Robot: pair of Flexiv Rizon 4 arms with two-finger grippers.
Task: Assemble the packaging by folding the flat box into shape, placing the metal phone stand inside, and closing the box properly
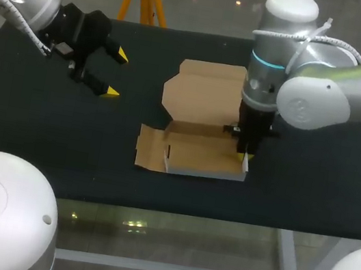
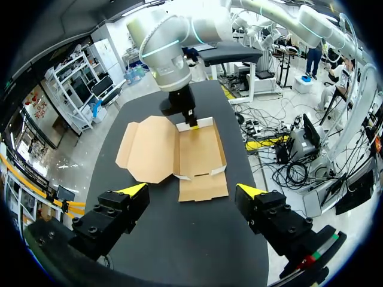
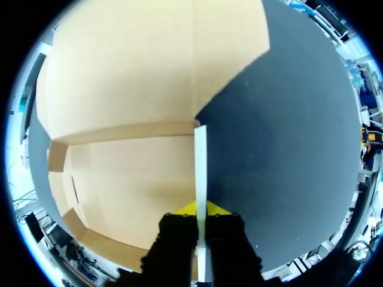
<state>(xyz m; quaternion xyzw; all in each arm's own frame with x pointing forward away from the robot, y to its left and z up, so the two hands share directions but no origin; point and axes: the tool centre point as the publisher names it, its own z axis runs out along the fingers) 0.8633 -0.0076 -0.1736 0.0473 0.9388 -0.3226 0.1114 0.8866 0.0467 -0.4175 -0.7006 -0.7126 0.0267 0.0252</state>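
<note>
A brown cardboard box (image 1: 197, 117) lies partly folded on the black table, its lid flap spread flat at the back and its low walls raised at the front. My right gripper (image 1: 244, 157) stands upright at the box's right front corner, shut on the thin right side wall (image 3: 200, 179), one finger on each face. In the left wrist view the box (image 2: 179, 152) lies ahead of my left gripper (image 2: 191, 194), which hangs open well above the table's left part (image 1: 113, 74), away from the box. No metal phone stand is in view.
The black table top (image 1: 43, 126) runs to a front edge near the bottom of the head view. A loose side flap (image 1: 149, 147) of the box lies flat at its left front.
</note>
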